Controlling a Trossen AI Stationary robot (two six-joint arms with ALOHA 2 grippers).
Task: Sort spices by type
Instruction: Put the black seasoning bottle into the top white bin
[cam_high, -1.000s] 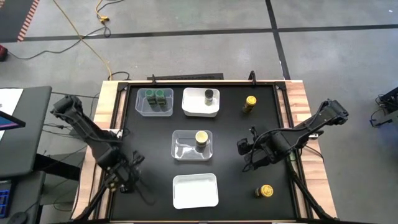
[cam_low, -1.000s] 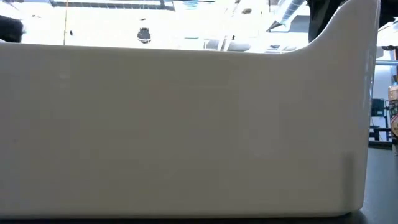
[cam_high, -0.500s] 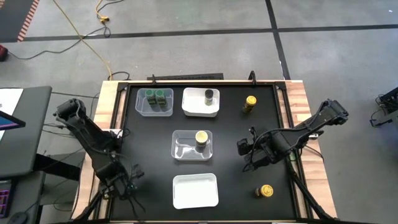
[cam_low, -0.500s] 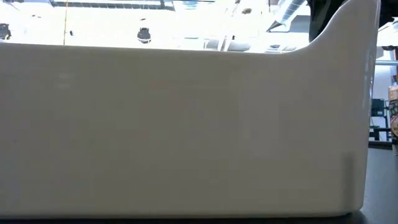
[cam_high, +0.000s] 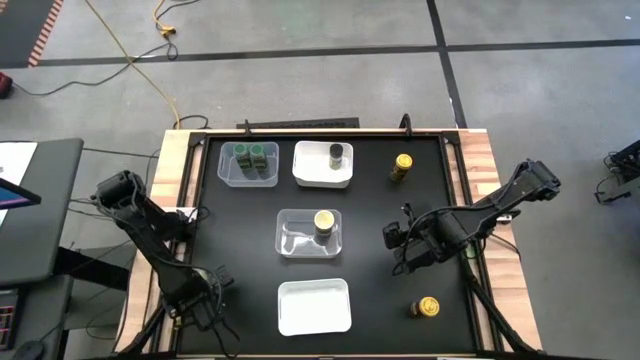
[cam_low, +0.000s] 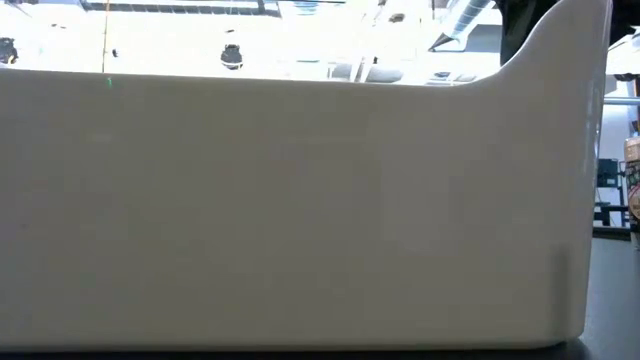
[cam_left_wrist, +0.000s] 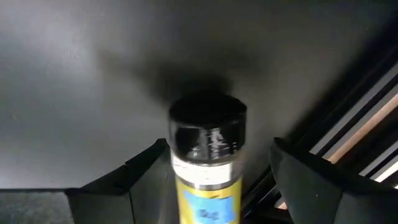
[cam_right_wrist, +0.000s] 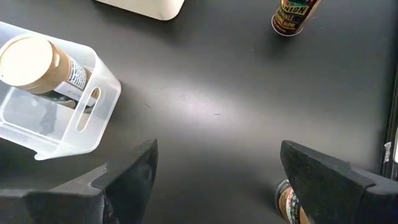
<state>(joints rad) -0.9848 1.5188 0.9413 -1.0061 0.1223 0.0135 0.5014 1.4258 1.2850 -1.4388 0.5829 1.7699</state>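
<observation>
— Jar, glossy and cylindrical with a dark lid, stands between the left gripper fingers, not yet clasped, on the matte black desk.

— Right gripper?

— Released, hovering just beside the clear plastic tray.

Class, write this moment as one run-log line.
left gripper: part open around dark-lidded jar, near-left table edge | right gripper: open, empty, right of centre

Grey concrete floor with dark seam lines, yellow cable trailing across it, grey desk beside the table's left edge.
</observation>
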